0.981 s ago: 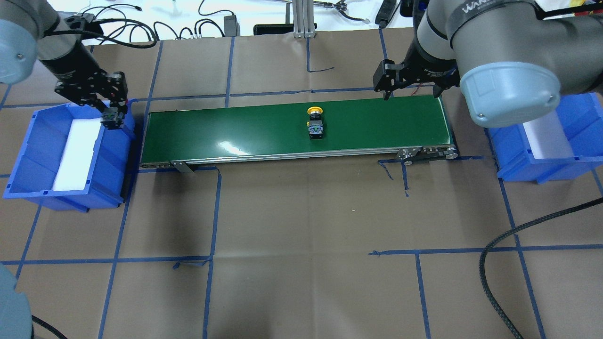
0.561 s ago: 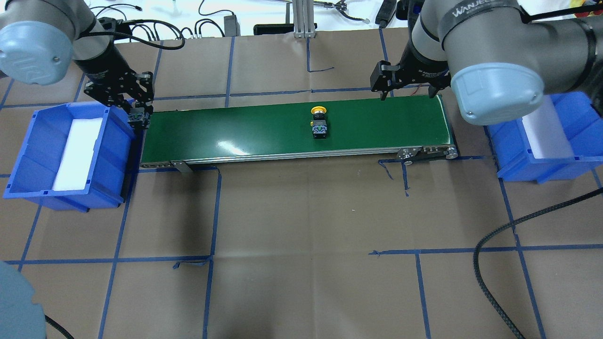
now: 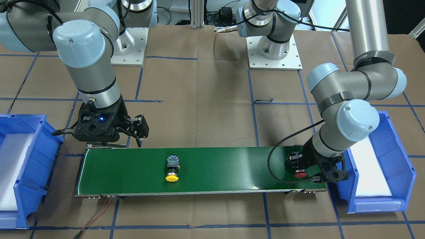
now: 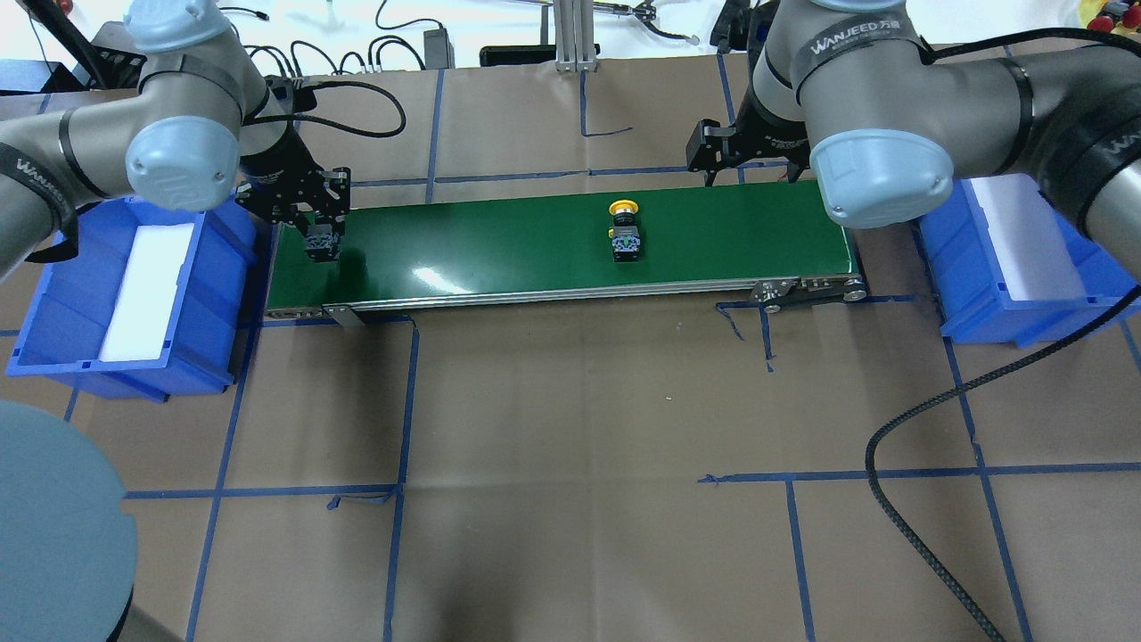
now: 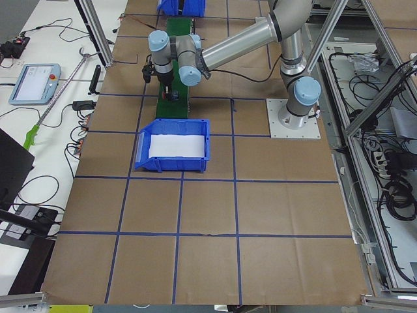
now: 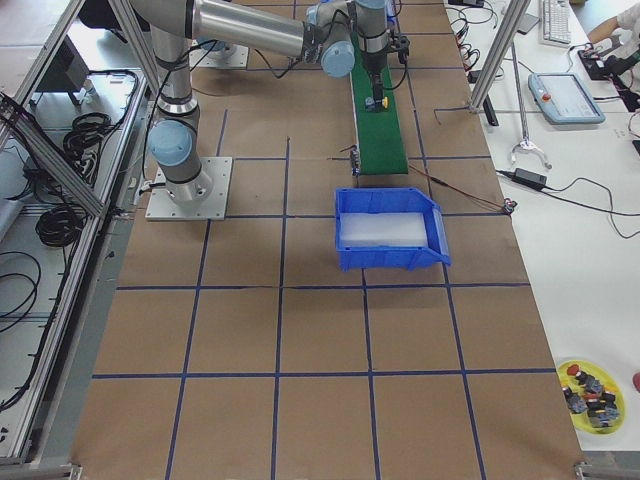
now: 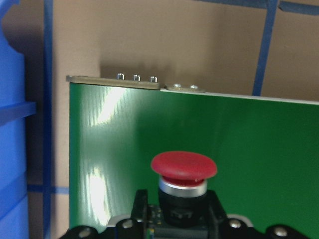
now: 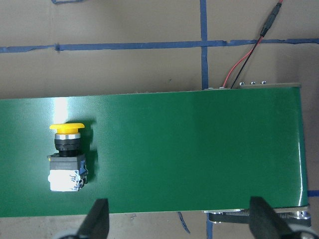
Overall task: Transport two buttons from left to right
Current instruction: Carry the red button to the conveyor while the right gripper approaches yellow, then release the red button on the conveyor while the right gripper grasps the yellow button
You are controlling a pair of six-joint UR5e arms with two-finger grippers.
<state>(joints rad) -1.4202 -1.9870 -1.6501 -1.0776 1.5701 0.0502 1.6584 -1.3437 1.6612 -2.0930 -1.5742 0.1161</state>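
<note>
My left gripper [image 4: 321,242] is shut on the red button [image 3: 300,172] and holds it just over the left end of the green conveyor belt [image 4: 499,241]. In the left wrist view the red cap [image 7: 183,165] sticks out past the fingers above the belt. The yellow button [image 4: 626,234] lies on its side on the belt, right of the middle; it also shows in the front view [image 3: 172,168] and the right wrist view [image 8: 67,154]. My right gripper [image 3: 114,141] is open and empty, above the belt's far edge near its right end.
A blue bin [image 4: 218,267] with white foam stands at the belt's left end, and another blue bin [image 4: 967,267] at its right end. A black cable [image 4: 900,499] hangs above the brown paper at the front right. Red and black wires [image 8: 244,59] run from the belt's right end.
My left gripper has carried the red button to the right, from over the left bin to over the belt's left end. The yellow button has moved right along the belt.
</note>
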